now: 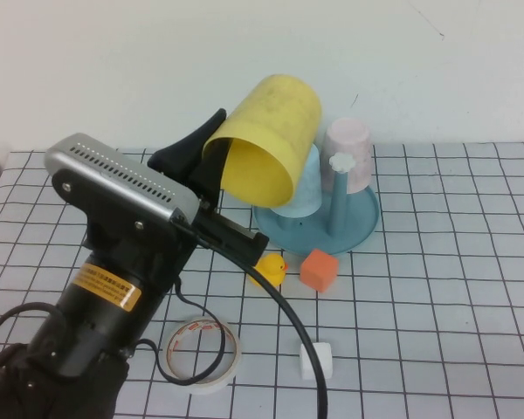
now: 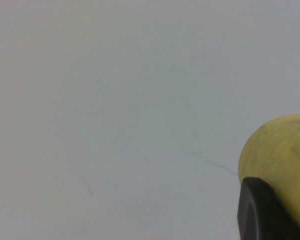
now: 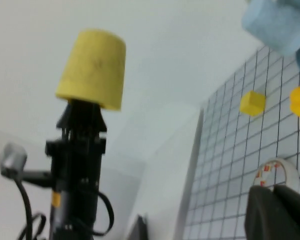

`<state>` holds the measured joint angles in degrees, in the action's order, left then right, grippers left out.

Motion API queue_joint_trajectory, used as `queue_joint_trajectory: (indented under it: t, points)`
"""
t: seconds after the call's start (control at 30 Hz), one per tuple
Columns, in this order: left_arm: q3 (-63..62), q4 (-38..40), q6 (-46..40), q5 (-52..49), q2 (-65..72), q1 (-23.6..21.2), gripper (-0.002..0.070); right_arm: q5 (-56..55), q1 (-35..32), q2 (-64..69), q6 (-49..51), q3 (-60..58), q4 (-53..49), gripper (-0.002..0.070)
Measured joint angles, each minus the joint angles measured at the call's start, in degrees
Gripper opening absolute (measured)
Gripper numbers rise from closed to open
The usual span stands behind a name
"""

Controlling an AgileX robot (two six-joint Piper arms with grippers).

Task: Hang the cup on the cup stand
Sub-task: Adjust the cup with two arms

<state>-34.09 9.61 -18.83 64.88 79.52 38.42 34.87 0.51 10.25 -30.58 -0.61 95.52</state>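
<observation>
The yellow cup (image 1: 266, 131) hangs tilted in the air, mouth facing down and toward me, with my left gripper (image 1: 215, 150) shut on its rim. It is held to the left of and above the teal cup stand (image 1: 360, 229), apart from it. The stand's free peg with the white flower knob (image 1: 339, 163) stands upright in front. The left wrist view shows only the cup (image 2: 282, 145) and one black finger (image 2: 262, 210). My right gripper (image 3: 277, 192) is out of the high view, shut and empty, raised above table height; from there the cup (image 3: 92, 67) shows on the raised left arm.
A light blue cup (image 1: 301, 192) and a pale pink cup (image 1: 349, 153) sit upside down on the stand. In front of it lie a yellow rubber duck (image 1: 271, 269) and an orange cube (image 1: 319, 269). Nearer me are a tape roll (image 1: 201, 353) and a small white block (image 1: 316, 360).
</observation>
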Motion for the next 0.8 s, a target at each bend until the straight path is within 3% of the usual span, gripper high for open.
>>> queue_joint_trajectory:
  t: [0.13,0.3,0.43,0.6,0.8]
  points:
    - [0.0,-1.4,1.3,0.1,0.0,0.0,0.0006,4.5,0.0,11.4,-11.3,7.6,0.7,0.0092]
    - [0.0,-3.4,1.5,0.1,0.0,0.0,0.0006,7.6,0.0,28.5,-19.2,18.7,1.1,0.0355]
    - [0.0,-4.3,1.5,0.1,0.0,0.0,0.0006,17.4,0.0,43.9,-17.4,27.8,1.1,0.0537]
    - [0.0,-5.1,1.6,0.1,0.0,0.0,0.0006,29.5,1.5,62.2,-14.2,38.7,1.1,0.0588]
    - [0.0,-5.2,1.6,0.1,0.0,0.0,0.0006,30.7,7.9,74.5,-11.9,50.4,1.1,0.0593]
